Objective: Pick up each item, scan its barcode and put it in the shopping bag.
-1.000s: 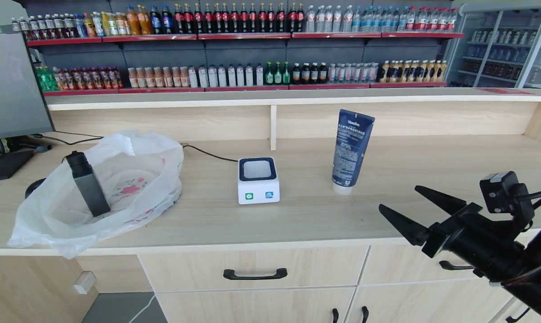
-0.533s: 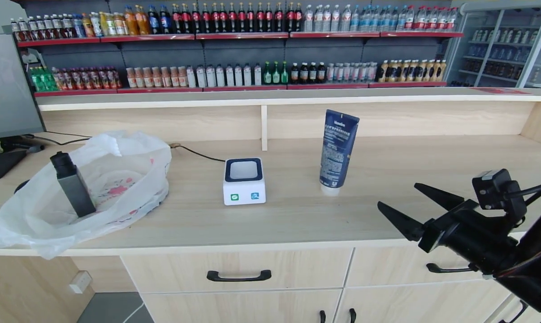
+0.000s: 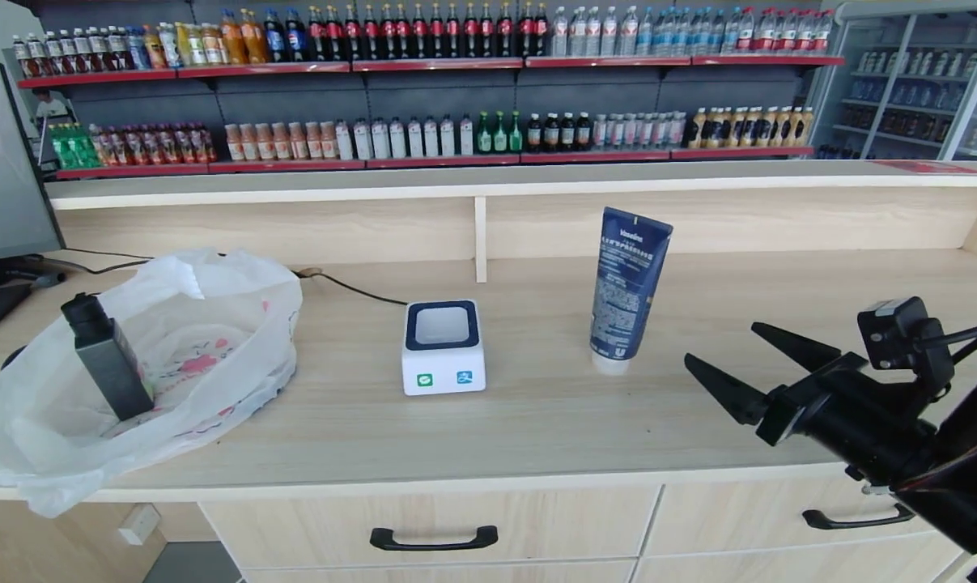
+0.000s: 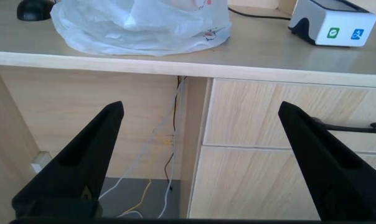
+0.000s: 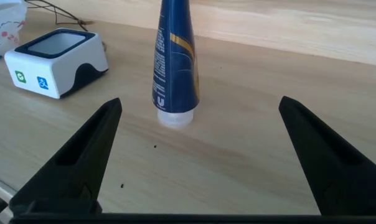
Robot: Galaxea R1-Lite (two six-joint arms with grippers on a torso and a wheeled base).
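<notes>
A dark blue tube [image 3: 627,291] [image 5: 174,62] stands cap-down on the wooden counter, right of the white scanner [image 3: 443,346] [image 5: 54,62] [image 4: 331,28]. My right gripper [image 3: 720,342] [image 5: 200,102] is open, low over the counter's front right, with the tube a short way ahead of its fingertips and nothing between them. At the left lies the open white shopping bag [image 3: 237,283] [image 4: 138,28] with a dark grey bottle [image 3: 108,356] standing inside. My left gripper [image 4: 200,106] is open, in front of the counter edge and facing the cabinet fronts under the bag.
A monitor [image 3: 2,162] stands at the far left, with a mouse [image 4: 32,9] beside the bag. A cable [image 3: 350,287] runs from the scanner to the back. A raised ledge [image 3: 488,174] borders the counter behind. Drawer handles [image 3: 433,538] sit below.
The head camera has shifted, so the whole scene sits differently in the picture. The tube, scanner and bag keep their places on the counter. My right gripper stays open at the front right.
</notes>
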